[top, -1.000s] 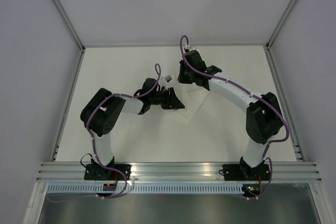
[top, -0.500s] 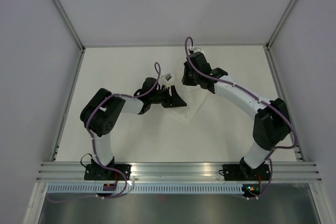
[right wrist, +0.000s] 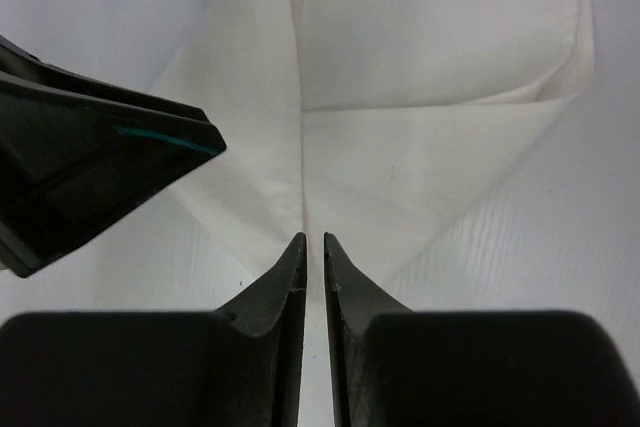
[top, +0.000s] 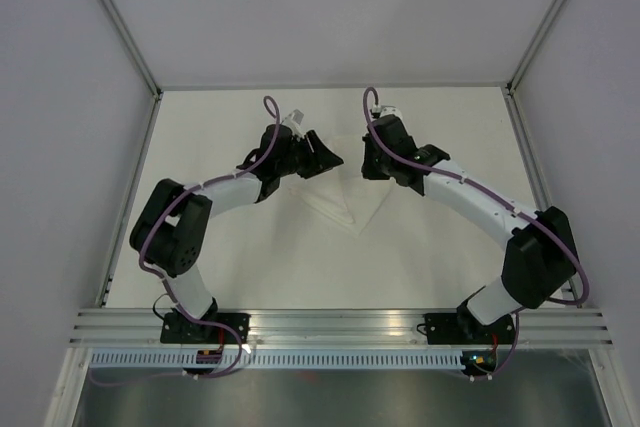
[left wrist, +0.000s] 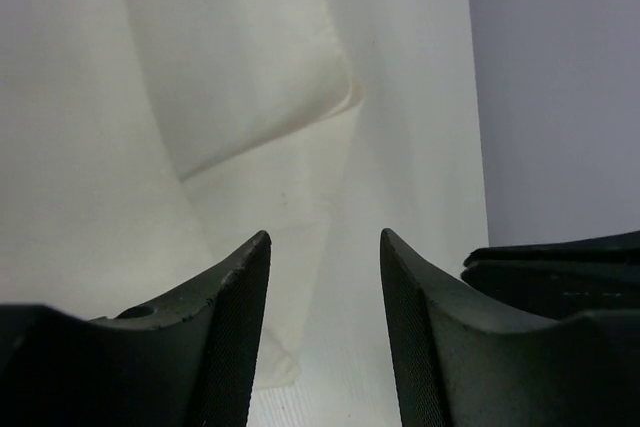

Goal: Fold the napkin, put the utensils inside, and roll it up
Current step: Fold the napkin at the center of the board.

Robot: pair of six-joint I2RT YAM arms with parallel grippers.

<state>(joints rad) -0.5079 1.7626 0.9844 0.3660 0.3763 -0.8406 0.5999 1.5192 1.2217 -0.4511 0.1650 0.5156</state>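
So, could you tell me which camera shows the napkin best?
Right wrist: the napkin fills it, creases and edges clear. Left wrist shows one folded corner; from above it nearly blends into the table.

White tabletop (top: 450, 257); pale grey walls (top: 330, 7) on three sides; aluminium rail (top: 340, 321) along near edge; even light.

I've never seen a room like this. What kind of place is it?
Probably a robot test booth: two arms bolted to a metal rail, plain grey walls closing in a white table, and a napkin to practise on.
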